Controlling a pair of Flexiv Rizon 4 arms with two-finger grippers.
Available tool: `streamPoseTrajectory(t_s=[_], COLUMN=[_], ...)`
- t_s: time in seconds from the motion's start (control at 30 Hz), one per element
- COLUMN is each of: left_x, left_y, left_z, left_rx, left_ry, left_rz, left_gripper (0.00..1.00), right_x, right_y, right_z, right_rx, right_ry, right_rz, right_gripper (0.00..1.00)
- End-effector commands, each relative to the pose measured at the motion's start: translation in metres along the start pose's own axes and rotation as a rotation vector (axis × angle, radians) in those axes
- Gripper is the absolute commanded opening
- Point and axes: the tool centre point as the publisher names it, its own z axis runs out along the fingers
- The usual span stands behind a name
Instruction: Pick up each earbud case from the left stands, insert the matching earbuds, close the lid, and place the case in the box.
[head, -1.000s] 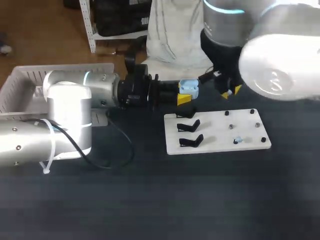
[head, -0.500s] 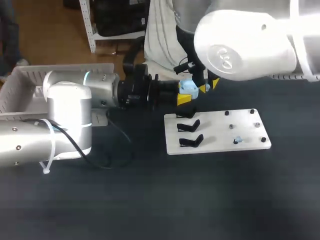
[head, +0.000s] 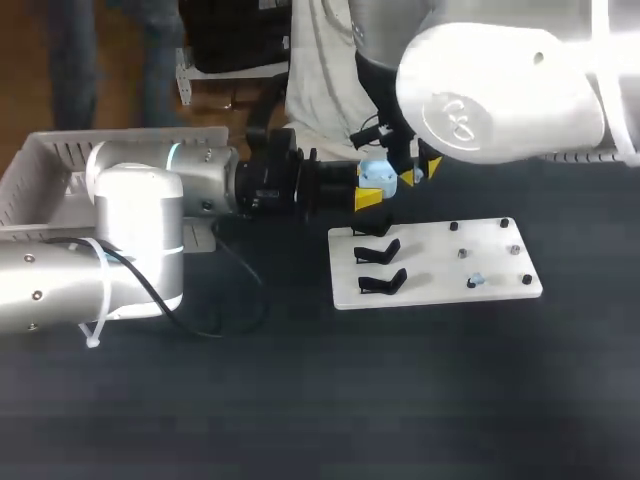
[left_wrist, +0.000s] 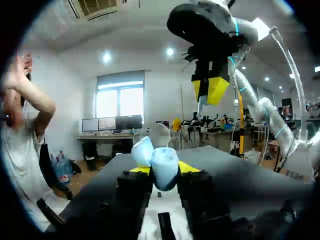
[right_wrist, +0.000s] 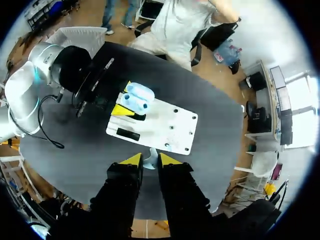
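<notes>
Although the head view leaves unclear what the right gripper (head: 420, 172) carries, the right wrist view shows its tips nearly together, pinching a pale earbud (right_wrist: 151, 160). The left gripper (left_wrist: 159, 169) clamps the blue earbud case (left_wrist: 159, 161), lid open, between its tips. The left wrist view shows the right gripper hanging above it.

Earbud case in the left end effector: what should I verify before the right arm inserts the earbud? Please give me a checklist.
1. Earbud case clamped in left end effector: ok.
2. Case open: ok.
3. Earbud held by right end effector: ok.
4. Right end effector centred over the case: not ok, it hangs off to one side.
5. Earbud matches this case: cannot tell.
</notes>
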Motion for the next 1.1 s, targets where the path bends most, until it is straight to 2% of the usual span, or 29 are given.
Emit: streamPoseTrajectory(t_s=[0.03,0.23,0.43,0.57,1.1], left_x=[0.0,0.0,0.0,0.0,0.0], left_y=[-0.001,-0.001,-0.001,-0.001,-0.001], left_z=[0.0,0.0,0.0,0.0,0.0], left_rx=[-0.004,-0.004,-0.004,-0.004,-0.004], left_ry=[-0.002,-0.002,-0.002,-0.002,-0.002], left_rz=[0.003,0.003,0.003,0.003,0.003], left_gripper=[0.0,0.0,0.0,0.0,0.0], right_x=[-0.021,-0.034,-0.04,-0.041,-0.041], right_y=[-0.001,-0.003,-0.002,-0.003,-0.003], right_z=[0.015,0.018,0.016,0.014,0.014], right_rx=[-0.008,-0.003,-0.026,-0.083,-0.083], right_ry=[0.104,0.14,0.174,0.179,0.179], right_rz=[0.336,0.501,0.591,0.607,0.607], right_gripper=[0.0,0.0,0.0,0.0,0.0])
